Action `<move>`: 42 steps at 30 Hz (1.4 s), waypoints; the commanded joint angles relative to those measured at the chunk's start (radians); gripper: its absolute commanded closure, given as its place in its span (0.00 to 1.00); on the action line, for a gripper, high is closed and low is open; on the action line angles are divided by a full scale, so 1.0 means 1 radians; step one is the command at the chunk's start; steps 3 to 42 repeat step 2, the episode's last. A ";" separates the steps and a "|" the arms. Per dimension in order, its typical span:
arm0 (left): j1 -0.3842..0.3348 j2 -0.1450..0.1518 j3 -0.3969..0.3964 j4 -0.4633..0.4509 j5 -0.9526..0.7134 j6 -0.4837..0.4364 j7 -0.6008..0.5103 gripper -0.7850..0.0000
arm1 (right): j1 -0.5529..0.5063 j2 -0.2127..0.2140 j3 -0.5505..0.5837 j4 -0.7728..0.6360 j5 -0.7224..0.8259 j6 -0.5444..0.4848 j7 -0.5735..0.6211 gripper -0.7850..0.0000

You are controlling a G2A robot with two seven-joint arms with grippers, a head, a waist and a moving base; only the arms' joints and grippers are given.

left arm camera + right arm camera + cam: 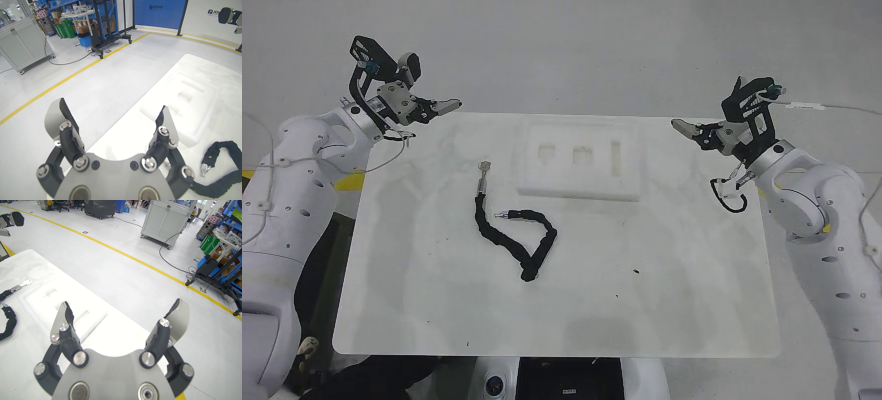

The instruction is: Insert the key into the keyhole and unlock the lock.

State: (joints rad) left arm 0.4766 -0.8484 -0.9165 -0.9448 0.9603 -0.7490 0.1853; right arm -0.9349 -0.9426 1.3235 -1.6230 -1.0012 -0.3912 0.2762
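Observation:
A black fabric-sleeved chain lock (514, 232) lies curled on the white table (642, 300), left of centre. One metal end (484, 177) points toward the far edge with a silver key (26, 282) in it; the other metal end (504, 214) lies beside the chain (217, 151). My left gripper (442, 105) hovers open over the table's far left corner, clear of the lock. My right gripper (687, 128) hovers open near the far right corner, its fingers (64, 313) with nothing between them.
A white foam tray (580, 160) with several recesses sits at the table's far centre, between the grippers. A small dark speck (637, 270) lies on the table right of the chain. A black loop of cable (729, 195) hangs from the right arm over the table's right edge.

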 commanded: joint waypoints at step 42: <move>0.000 0.000 0.000 0.000 0.000 0.000 0.000 0.00 | 0.000 0.000 0.000 0.000 0.000 0.000 0.000 0.00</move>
